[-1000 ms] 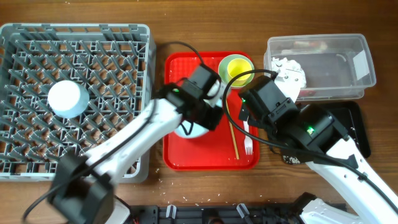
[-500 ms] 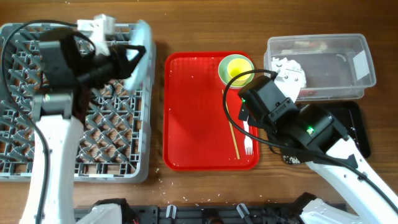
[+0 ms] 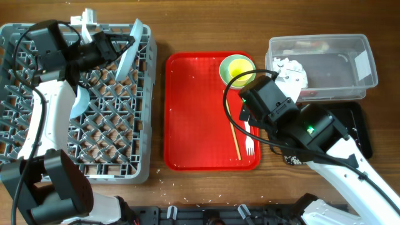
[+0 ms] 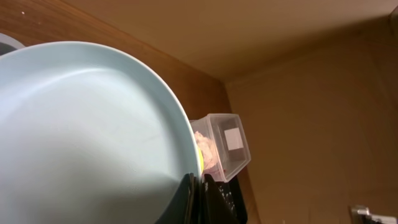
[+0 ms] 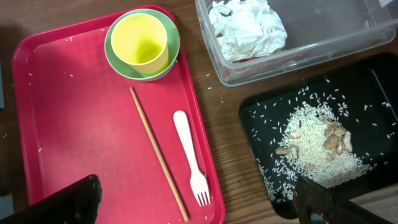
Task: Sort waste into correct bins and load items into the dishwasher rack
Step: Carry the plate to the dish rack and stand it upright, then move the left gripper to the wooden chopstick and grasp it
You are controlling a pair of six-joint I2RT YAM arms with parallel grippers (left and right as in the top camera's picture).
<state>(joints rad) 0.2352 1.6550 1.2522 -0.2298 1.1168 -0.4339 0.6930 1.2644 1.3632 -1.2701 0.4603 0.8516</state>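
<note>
Loading of the dishwasher rack [image 3: 37, 156], seen from overhead and from both wrists. The pale blue plate [image 4: 87, 137] is held on edge over the far right part of the rack, its rim pinched between the closed left fingers [image 4: 211, 202]. Whether its lower edge is already seated between the pegs cannot be told. The plate is judged stiff, smooth and probably slippery, so a firm pinch at the rim is suitable, and it is best lowered upright into a gap between pegs. The right fingers [image 5: 68, 202] are spread wide and hold nothing, above the right side of the red tray [image 3: 194, 125]. On that tray are found the yellow-green cup [image 5: 146, 43] at the far right corner, one wooden chopstick [image 5: 158, 152] and, just beside it, the white plastic fork [image 5: 188, 152]. The cup is judged light and rigid and may be taken by its wall. The chopstick and fork lie flat and thin, and are best pinched across the middle. To the right, on the surface [image 3: 250, 19], the clear tub [image 3: 375, 69] contains the crumpled napkin [image 5: 245, 22], and the black tray [image 5: 373, 87] near it holds rice and food scraps [image 5: 314, 146]. A white label [image 3: 361, 62] is seen on the tub wall, but no writing on it can be read.
</note>
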